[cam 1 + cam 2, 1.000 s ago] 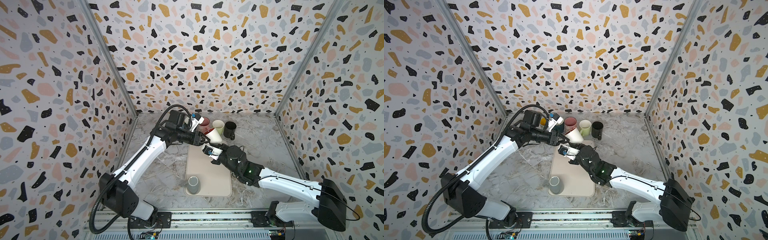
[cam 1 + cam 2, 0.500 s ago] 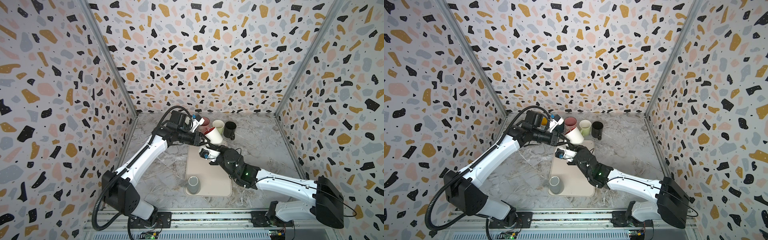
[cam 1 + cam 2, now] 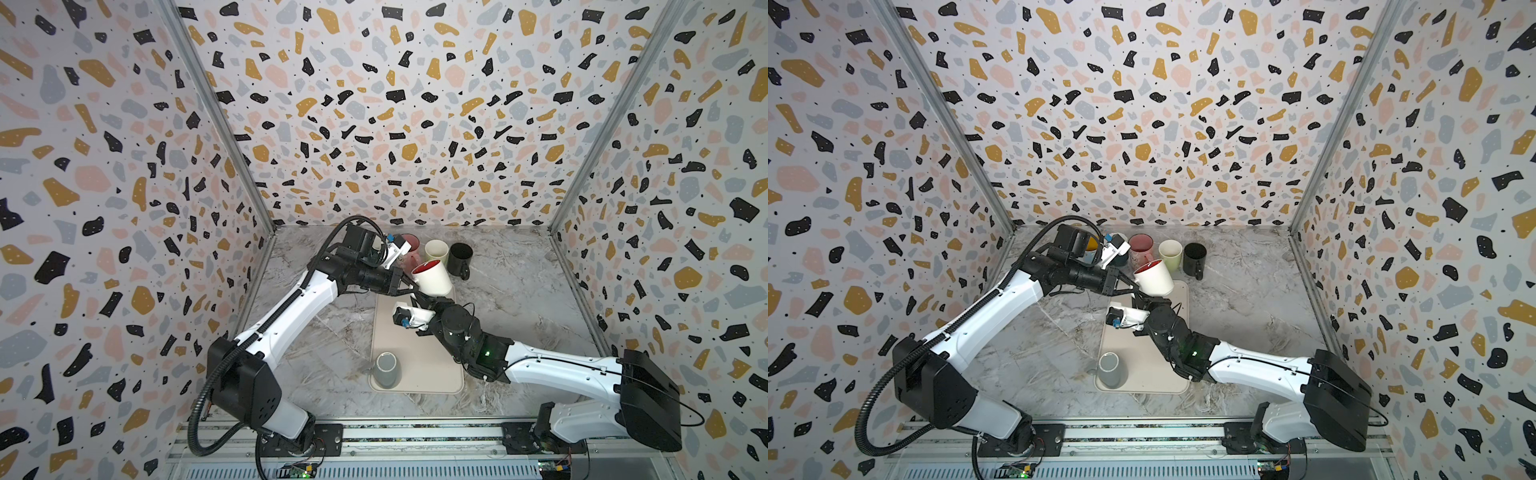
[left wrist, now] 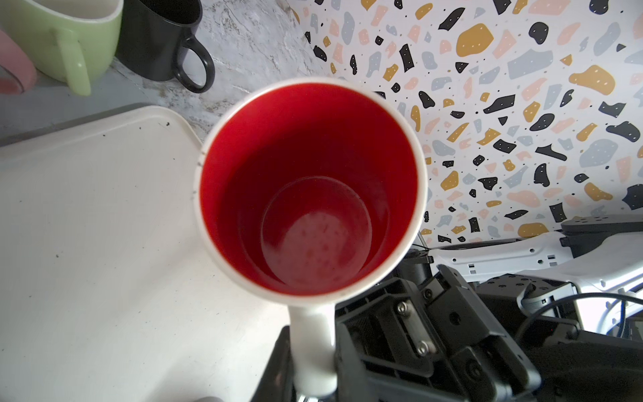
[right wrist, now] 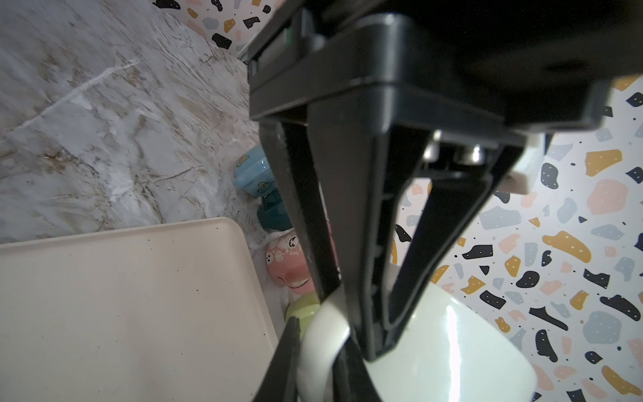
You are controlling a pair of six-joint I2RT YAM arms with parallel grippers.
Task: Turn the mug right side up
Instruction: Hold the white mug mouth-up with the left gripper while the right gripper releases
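White-shelled left arm (image 3: 291, 311) and right arm (image 3: 561, 370), with black joints (image 3: 457, 328) and boxy black bases (image 3: 241, 386). There's a ribbed black cable (image 3: 198, 409) curling off the left one, a green light (image 3: 487, 354) glowing, silver screws (image 4: 403, 308), and the left gripper (image 3: 407, 281) all black.

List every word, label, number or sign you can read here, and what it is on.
No text reads clearly.
Pink ceramic mug with a cartoon face: small marks, too blurred to read.
Light blue ceramic mug: yellow emblems, too blurred to read.
White mug, red inside: none visible.

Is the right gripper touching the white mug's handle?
Touching. The right wrist view shows the right gripper clamped on both sides of the handle of the white mug.
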